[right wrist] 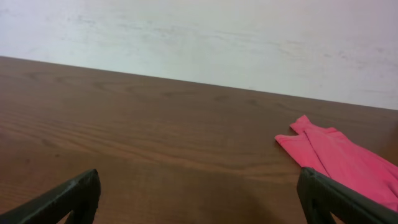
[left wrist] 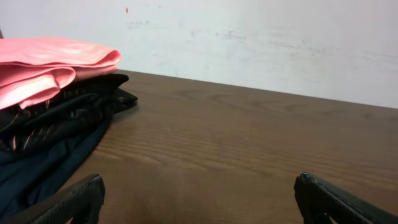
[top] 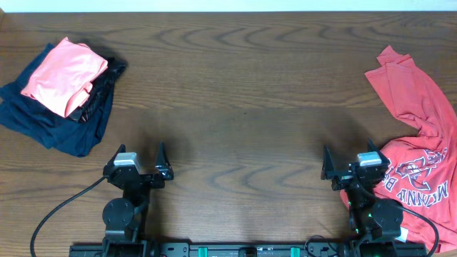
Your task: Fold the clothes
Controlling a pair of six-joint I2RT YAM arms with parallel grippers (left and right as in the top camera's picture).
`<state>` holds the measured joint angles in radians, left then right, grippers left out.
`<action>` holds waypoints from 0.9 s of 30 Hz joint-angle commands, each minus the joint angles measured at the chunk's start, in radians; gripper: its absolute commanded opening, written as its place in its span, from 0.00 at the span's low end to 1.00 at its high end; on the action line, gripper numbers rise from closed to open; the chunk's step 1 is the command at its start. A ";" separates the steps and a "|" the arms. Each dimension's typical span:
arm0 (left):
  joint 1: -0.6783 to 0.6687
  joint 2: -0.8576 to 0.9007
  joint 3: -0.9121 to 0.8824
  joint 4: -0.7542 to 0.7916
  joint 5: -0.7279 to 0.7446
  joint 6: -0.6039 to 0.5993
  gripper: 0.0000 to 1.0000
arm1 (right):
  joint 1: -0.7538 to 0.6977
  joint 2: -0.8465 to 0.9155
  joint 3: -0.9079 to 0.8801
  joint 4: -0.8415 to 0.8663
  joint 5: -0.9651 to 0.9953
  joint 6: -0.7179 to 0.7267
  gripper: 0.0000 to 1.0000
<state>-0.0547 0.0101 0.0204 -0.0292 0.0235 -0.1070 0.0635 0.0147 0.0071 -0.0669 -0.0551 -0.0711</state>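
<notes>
Nearest on the left, past the left gripper (top: 140,152) and well apart from it, a heap of clothing: navy blue garment (top: 43,125) at the bottom, spread widest; black striped cloth (top: 100,89) bunched in the middle; salmon-pink folded garment (top: 63,71) sitting on top. Over on the right now (the task's own piece), the red T-shirt (top: 418,128): crumpled, unfolded, sprawled along the right side of the table (top: 243,86), white lettering (top: 414,191) and dark logo (top: 410,170) face up at the near end, just beside the right gripper (top: 348,153). Between heap and shirt, brown wood grain, and beyond that, in both wrist views, a pale scuffed wall (right wrist: 205,37).

Hard to read in places. Near-left corner of the shirt covered by the right arm from above; impossible to say whether touching. Right side of the shirt cut off by the overhead frame's edge. Lettering creased, legible only in scraps. From the right wrist, just a strip of red cloth at the right, running out of frame. From the left wrist, heap sliced off at the left edge, pink layer on top, dark layers beneath.

And the arms: both tucked back at the near edge, grippers low over the wood and aimed straight away toward the wall. Left gripper spread wide, gripping nothing, fingertips (left wrist: 74,202) down in the bottom corners of its own view. Right gripper likewise splayed wide and bare, one tip in each bottom corner.
</notes>
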 commanded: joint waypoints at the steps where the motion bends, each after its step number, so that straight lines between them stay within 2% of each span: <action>1: 0.005 -0.006 -0.016 -0.037 -0.009 0.009 0.98 | 0.001 -0.003 -0.002 -0.004 0.002 -0.013 0.99; 21: 0.005 -0.006 -0.016 -0.037 -0.009 0.009 0.98 | 0.001 -0.003 -0.002 -0.003 -0.002 -0.011 0.99; 27: 0.005 -0.006 -0.016 -0.030 -0.008 0.009 0.98 | 0.002 -0.003 -0.002 -0.001 -0.005 0.116 0.99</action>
<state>-0.0547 0.0101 0.0204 -0.0280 0.0235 -0.1070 0.0635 0.0147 0.0071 -0.0666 -0.0555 -0.0334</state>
